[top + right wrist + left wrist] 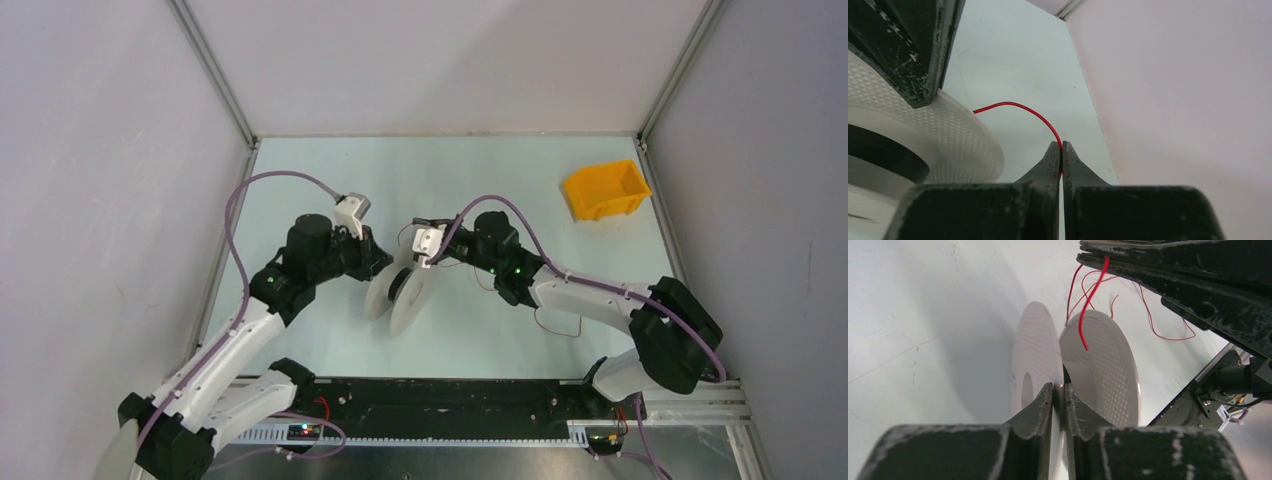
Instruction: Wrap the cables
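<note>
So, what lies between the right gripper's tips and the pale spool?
Only the thin red cable, arcing from the shut right gripper to the spool's rim; the right wrist view shows it.

Worktop (330, 170): pale mint, walls on three sides. Orange bin (606, 189) sits near the far right corner. Pale grey spool (400, 290) is held on edge by the left gripper about mid-worktop; contact with the surface unclear. Thin red-brown cable (1168, 338) lies in loose loops between spool and right edge, nearer the near edge.

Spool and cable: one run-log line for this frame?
phase: wrapping | left gripper: shut on spool flange | right gripper: shut on cable | slack: loose cable loops on table
</note>
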`<state>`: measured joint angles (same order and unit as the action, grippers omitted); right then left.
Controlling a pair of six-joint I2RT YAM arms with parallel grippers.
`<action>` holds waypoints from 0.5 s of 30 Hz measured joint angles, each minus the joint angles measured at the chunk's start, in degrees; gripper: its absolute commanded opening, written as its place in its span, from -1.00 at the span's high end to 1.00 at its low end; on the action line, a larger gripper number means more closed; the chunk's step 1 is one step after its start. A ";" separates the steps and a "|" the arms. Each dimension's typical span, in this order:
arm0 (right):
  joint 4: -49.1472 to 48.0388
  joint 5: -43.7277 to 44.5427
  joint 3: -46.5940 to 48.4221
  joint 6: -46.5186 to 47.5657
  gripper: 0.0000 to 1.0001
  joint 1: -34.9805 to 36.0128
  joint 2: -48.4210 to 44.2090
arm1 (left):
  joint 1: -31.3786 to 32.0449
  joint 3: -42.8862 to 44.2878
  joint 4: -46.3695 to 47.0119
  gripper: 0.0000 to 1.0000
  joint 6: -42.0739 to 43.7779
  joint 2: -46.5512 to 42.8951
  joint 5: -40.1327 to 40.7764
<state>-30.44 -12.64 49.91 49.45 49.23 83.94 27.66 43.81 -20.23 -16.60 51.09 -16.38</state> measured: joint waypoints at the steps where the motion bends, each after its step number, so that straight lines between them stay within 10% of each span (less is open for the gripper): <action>1: 0.13 0.00 0.00 -0.11 1.00 -0.02 -0.20 | -0.02 0.00 0.00 0.73 0.13 0.26 -0.04; 15: 1.66 -3.85 -1.31 -0.33 1.00 1.79 -1.88 | -0.13 0.00 -0.02 0.23 0.61 1.64 1.01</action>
<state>-28.77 -16.49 48.60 49.12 51.03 82.06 27.53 43.81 -20.25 -15.99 52.73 -15.38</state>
